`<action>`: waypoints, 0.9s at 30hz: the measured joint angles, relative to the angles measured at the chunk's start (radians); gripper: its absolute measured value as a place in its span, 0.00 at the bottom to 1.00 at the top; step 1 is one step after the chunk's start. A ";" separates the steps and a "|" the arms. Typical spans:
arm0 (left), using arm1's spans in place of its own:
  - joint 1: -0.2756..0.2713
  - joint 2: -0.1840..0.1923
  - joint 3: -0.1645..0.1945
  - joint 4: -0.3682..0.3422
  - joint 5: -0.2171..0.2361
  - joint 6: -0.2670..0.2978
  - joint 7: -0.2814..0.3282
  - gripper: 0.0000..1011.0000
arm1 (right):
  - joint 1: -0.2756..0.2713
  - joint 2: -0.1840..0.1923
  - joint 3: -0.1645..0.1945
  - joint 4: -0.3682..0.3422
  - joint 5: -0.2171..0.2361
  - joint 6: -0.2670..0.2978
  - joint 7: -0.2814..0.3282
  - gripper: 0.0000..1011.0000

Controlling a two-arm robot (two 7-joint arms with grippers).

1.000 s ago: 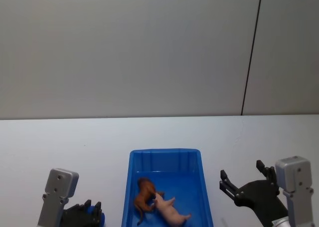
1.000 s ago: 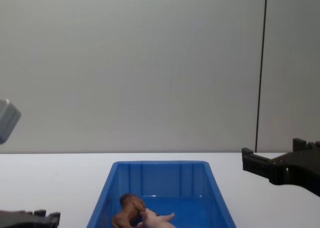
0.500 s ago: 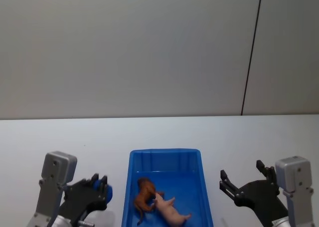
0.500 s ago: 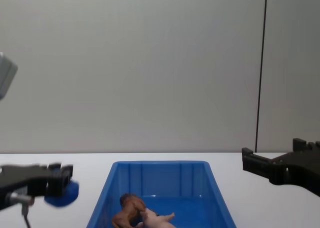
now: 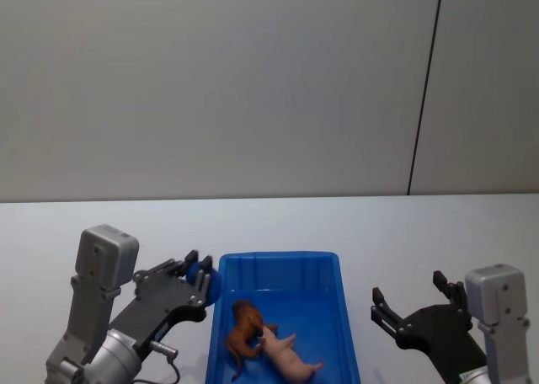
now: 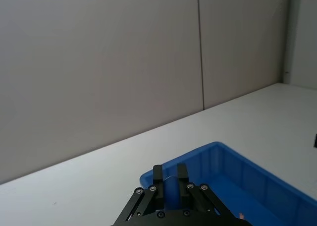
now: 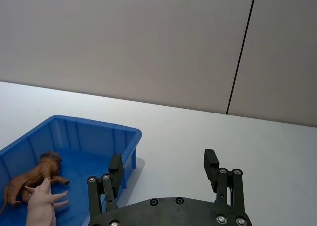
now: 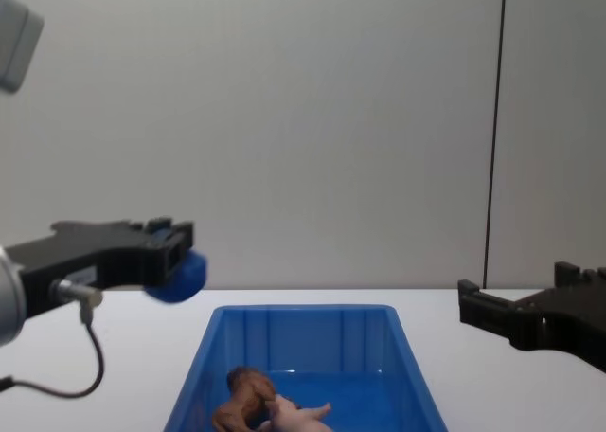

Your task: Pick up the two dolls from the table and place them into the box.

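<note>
Inside the box [image 5: 286, 270] on the table [image 5: 101, 220] both dolls [image 5: 263, 342] lie touching, while my left tool [image 8: 175, 261] grips a blue ball [image 8: 180, 274] above the box's left rim and my right tool [image 5: 413, 304] sits spread wide beside it.

Lab or test room: bare white table [image 5: 337, 220], plain grey panelled wall [image 5: 210, 81] behind.

support: white table [image 5: 101, 224] | on it: blue box [image 5: 280, 259], near centre
</note>
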 joint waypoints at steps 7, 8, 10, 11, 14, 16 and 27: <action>-0.023 -0.010 0.000 0.003 -0.001 -0.030 -0.086 0.17 | 0.000 0.000 0.000 0.000 0.000 0.000 0.000 0.99; -0.029 -0.012 0.001 0.005 -0.004 -0.037 -0.108 0.20 | 0.000 0.000 0.000 0.000 0.000 0.000 0.000 0.99; -0.037 -0.017 0.002 0.010 -0.006 -0.045 -0.140 0.27 | 0.000 0.000 0.000 0.000 0.000 0.000 0.000 0.99; -0.040 -0.019 0.003 0.012 -0.008 -0.049 -0.154 0.29 | 0.000 0.000 0.000 0.000 0.000 0.000 0.000 0.99; -0.051 -0.025 0.006 0.020 -0.013 -0.059 -0.202 0.39 | 0.000 0.000 0.000 0.000 0.000 0.000 0.000 0.99; -0.060 -0.031 0.008 0.026 -0.016 -0.066 -0.235 0.45 | 0.000 0.000 0.000 0.000 0.000 0.000 0.000 0.99; -0.100 -0.058 0.022 0.056 -0.030 -0.089 -0.367 0.78 | 0.000 0.000 0.000 0.000 0.000 0.000 0.000 0.99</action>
